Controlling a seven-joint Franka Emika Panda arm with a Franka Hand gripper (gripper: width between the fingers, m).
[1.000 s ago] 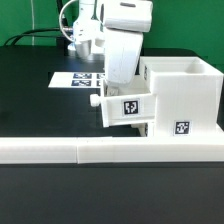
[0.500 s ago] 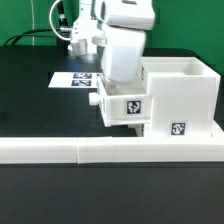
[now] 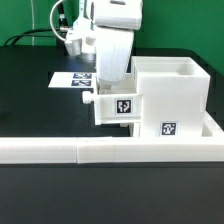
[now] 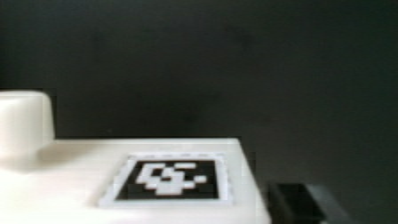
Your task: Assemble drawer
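The long low white wall [image 3: 70, 152] is seen nearest. Behind it, the box casing [image 3: 172, 98] is set on the black table [image 3: 35, 95], a knobbed tray [image 3: 117, 104] partly inserted. The gripper [image 3: 112, 72] is lowered over the tray; its opening cannot be told. The marker board [image 3: 77, 79] is seen beyond.

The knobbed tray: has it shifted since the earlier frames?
Yes. The knobbed tray has shifted toward the exterior view's left, against the marker board.
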